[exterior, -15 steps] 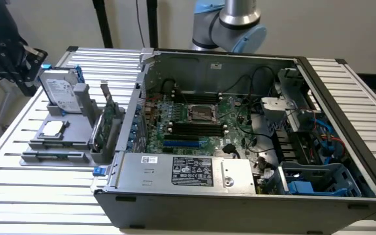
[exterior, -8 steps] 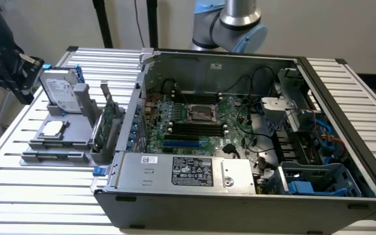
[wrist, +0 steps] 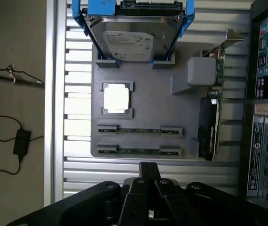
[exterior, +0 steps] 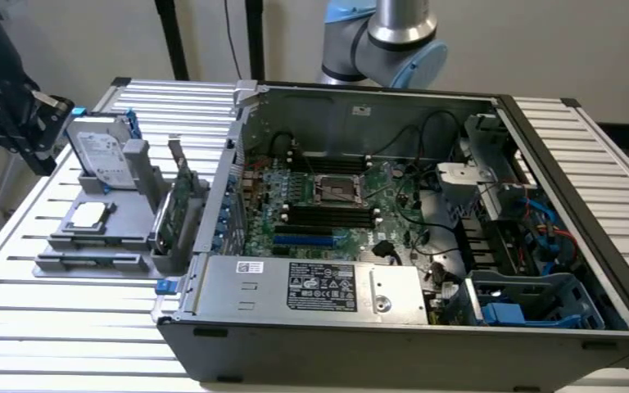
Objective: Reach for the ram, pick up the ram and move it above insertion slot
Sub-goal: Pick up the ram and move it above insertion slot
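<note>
Pincer (wrist: 148, 165) closed, fingers pressed together, nothing held. It hung above the slatted table (wrist: 77, 174), apart from the parts below.

Nearest to it was the ram (wrist: 138, 150), a thin green stick lying flat in its slot in the grey holder (wrist: 148, 101), untouched. In the exterior view that put the ram at the 6 o'clock end of the holder. A second stick (wrist: 138, 129) lay parallel just beyond it, in its own slot, the two apart.

Past the sticks, a square processor (wrist: 116, 98) sat flat in a small frame on the holder. Farther on, at the 12 o'clock end, a silver hard drive (wrist: 130, 42) leaned tilted in a blue bracket (wrist: 96, 7).

Along the holder's 3 o'clock edge an upright green card (wrist: 209, 127) stood on its long side, with a grey block (wrist: 201, 70) touching its far end.

In the exterior view the holder sat on the table at 9 o'clock of the open computer case (exterior: 402, 344), just beside it. The pincer showed as a dark shape at about 10 o'clock of the holder. Motherboard (exterior: 326, 205) was exposed inside the case, with the arm's base (exterior: 402, 41) at 12 o'clock behind it.
</note>
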`<state>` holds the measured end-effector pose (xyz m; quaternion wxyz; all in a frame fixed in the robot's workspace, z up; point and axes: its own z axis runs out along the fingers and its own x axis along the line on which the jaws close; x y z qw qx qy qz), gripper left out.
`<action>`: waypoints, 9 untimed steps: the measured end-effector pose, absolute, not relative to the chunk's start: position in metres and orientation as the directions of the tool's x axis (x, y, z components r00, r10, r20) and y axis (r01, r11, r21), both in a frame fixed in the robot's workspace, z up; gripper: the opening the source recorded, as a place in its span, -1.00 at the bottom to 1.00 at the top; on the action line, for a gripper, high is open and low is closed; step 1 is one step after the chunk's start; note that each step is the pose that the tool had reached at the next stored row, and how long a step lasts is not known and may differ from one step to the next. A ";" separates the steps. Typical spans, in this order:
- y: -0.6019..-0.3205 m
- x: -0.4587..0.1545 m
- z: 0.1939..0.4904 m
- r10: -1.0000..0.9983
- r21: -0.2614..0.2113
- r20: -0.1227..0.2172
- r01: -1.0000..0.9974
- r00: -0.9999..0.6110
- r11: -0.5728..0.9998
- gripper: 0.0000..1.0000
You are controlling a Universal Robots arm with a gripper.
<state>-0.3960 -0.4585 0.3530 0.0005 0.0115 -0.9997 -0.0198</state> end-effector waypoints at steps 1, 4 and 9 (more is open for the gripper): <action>-0.459 -0.396 0.353 -0.023 0.040 0.001 -0.023 -1.000 0.999 -0.79; -0.459 -0.396 0.353 -0.023 0.040 0.000 -0.023 -1.000 0.999 -0.79; -0.459 -0.396 0.353 -0.023 0.040 0.000 -0.023 -1.000 0.999 -0.79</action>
